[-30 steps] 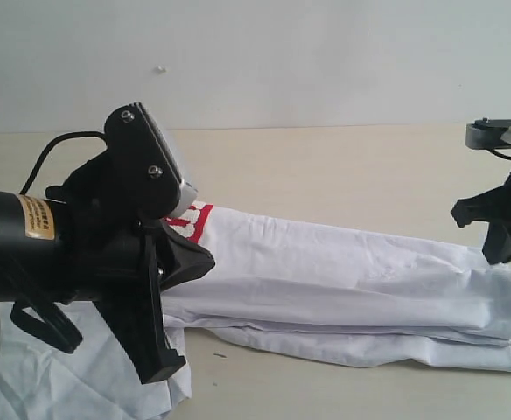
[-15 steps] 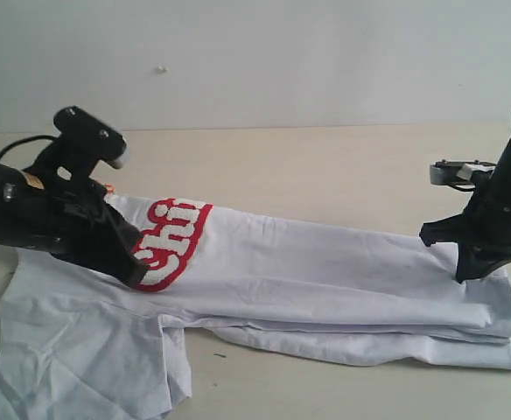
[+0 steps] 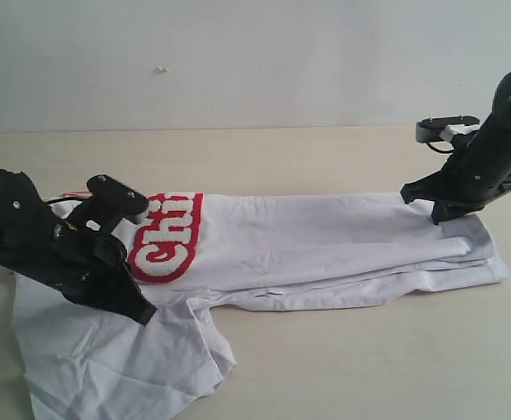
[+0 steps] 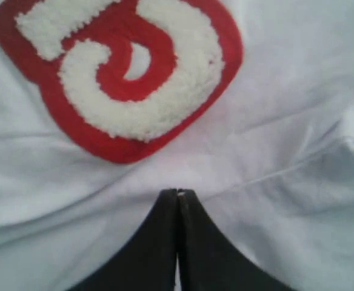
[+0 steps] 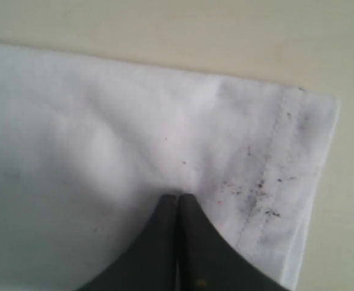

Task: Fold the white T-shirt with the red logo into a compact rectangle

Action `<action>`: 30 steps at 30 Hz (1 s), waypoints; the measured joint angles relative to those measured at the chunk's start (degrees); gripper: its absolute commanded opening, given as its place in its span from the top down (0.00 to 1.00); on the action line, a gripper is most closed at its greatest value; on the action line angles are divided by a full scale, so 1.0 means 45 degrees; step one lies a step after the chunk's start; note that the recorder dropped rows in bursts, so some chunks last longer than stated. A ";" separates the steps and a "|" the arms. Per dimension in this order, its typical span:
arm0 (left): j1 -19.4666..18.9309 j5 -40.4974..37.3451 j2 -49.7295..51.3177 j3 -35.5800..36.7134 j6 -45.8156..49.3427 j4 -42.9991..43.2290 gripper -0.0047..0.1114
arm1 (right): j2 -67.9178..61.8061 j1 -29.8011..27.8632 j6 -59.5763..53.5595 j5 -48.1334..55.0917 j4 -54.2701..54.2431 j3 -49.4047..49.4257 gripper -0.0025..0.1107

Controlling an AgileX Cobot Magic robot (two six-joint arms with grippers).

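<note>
The white T-shirt lies folded lengthwise across the table, with one sleeve spread out at the front left. The red logo faces up near its left end and shows in the upper left of the left wrist view as a red patch with fuzzy white letters. My left gripper is shut, its tips pressed into the cloth just below the logo. My right gripper is shut at the hem end, where the fabric puckers at its tips. The stitched hem carries dark specks.
The beige table extends behind and in front of the shirt. A pale wall closes the back. The left arm's black body lies low over the shirt's left end.
The left arm dropped from high over the shirt onto the cloth below the logo. The right gripper came down on the hem end and shifted it back and left, shortening the shirt.
</note>
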State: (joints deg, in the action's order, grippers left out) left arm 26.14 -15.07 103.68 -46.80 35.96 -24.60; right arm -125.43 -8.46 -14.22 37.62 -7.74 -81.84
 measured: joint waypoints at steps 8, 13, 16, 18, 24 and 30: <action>-0.0745 0.0588 -0.0147 0.0000 -0.0770 -0.0091 0.85 | 0.0350 0.0000 -0.0709 0.0101 -0.0937 -0.0130 0.66; -0.1799 0.1380 -0.0870 0.0115 -0.2118 -0.0162 0.52 | 0.1419 0.0000 -0.0810 0.0398 -0.1432 -0.0130 0.64; -0.2800 0.1885 -0.1111 0.0211 -0.2961 -0.0239 0.44 | 0.2033 0.0000 -0.0957 0.0659 -0.1878 -0.0130 0.64; -0.3611 0.1876 -0.1168 0.0215 -0.3435 -0.0407 0.44 | 0.2327 0.0000 -0.1258 0.0892 -0.2374 -0.0130 0.64; -0.3324 -0.0506 -0.1465 0.0421 -0.2069 -0.1567 0.51 | 0.2783 0.0000 -0.1990 0.1548 -0.3321 -0.0130 0.64; 0.0235 -0.0902 -0.3261 0.1500 0.1692 -0.3971 0.51 | 0.2816 0.0000 -0.2221 0.1980 -0.3369 -0.0130 0.64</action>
State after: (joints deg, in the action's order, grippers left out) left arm 27.20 -19.13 89.00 -40.05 43.57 -42.47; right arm -112.76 -8.46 -24.21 46.53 -22.90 -82.43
